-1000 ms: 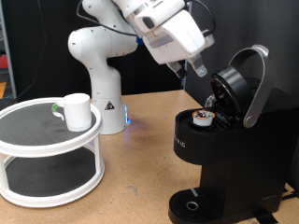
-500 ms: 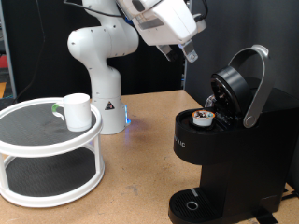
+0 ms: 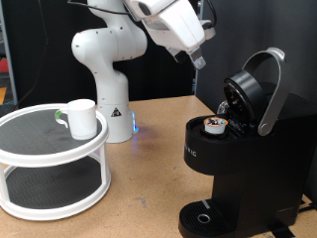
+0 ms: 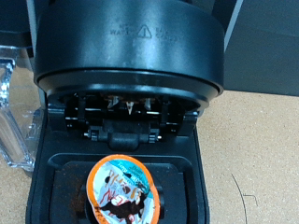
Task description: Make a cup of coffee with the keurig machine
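The black keurig machine stands at the exterior view's right with its silver-handled lid raised. A coffee pod with an orange rim sits in the open chamber; it also shows in the wrist view under the lid's needle housing. My gripper hangs in the air above and to the left of the lid, empty, its fingers apart. The white cup stands on the top shelf of a round white stand at the exterior view's left.
The robot's white base stands on the back of the wooden table. The machine's round drip tray is bare. A clear water tank shows beside the machine in the wrist view.
My gripper has risen and moved left, away from the open lid. The pod, the lid and the cup have not moved.
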Robot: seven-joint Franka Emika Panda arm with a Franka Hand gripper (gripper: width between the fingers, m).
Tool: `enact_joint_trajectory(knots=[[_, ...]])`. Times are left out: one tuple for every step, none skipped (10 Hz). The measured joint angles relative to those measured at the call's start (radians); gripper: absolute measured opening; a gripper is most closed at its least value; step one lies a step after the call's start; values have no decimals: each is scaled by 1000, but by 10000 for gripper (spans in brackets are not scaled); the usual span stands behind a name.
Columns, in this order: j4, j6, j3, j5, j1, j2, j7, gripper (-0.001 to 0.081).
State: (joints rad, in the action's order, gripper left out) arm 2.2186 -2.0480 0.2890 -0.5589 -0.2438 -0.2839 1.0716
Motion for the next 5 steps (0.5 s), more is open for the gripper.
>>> enact_joint_trajectory(knots=[[-3, 6, 4, -3, 0, 0, 0, 806], [-1, 6, 4, -3, 0, 0, 0, 806], [1, 6, 3, -17, -1, 0, 0, 806], [4, -5, 0, -56, -8, 0, 10, 806], [5, -10, -6, -84, -17, 0, 12, 806]])
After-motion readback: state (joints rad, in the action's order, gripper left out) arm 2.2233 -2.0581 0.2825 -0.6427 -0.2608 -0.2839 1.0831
